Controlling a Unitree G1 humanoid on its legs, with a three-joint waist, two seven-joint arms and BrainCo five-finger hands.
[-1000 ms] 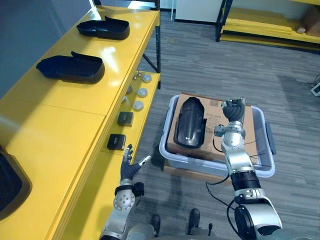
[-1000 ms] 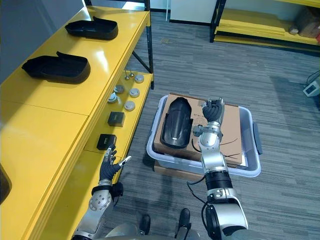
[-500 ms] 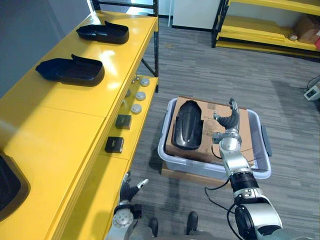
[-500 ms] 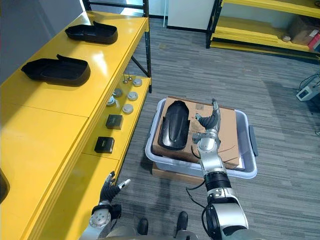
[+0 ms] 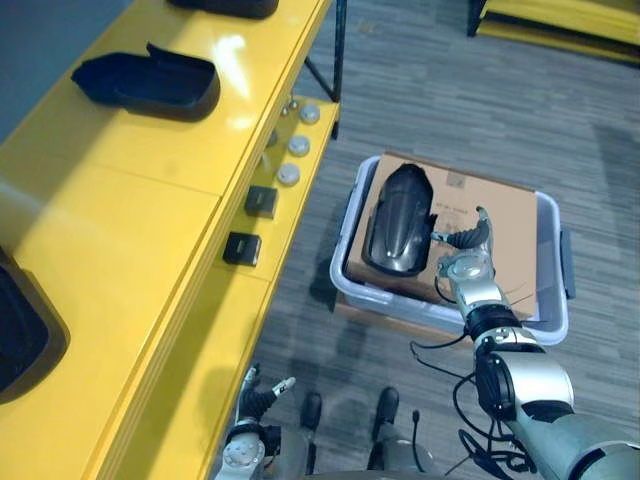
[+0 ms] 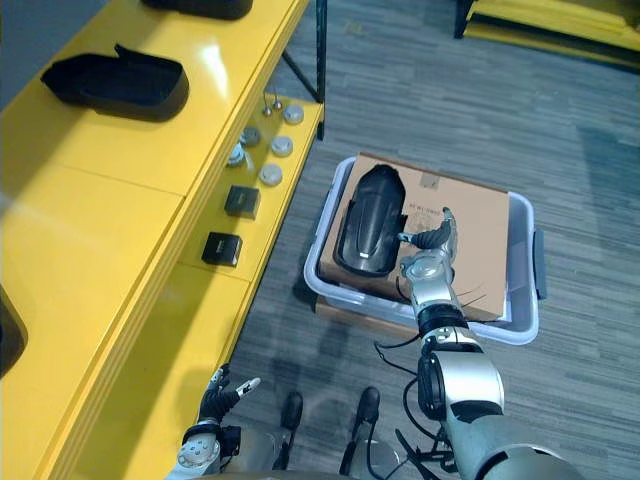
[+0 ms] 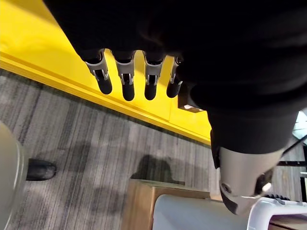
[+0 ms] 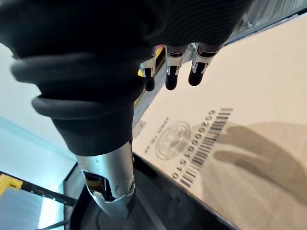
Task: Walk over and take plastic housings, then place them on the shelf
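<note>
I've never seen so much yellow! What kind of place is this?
Probably a factory or warehouse workroom: long yellow shelves hold black plastic housings, small round parts sit on a lower shelf, and a plastic bin holding cardboard stands beside them.

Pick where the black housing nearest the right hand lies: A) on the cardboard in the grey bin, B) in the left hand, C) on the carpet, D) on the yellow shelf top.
A: the black housing lies on the cardboard inside the grey bin, beside the open right hand.
</note>
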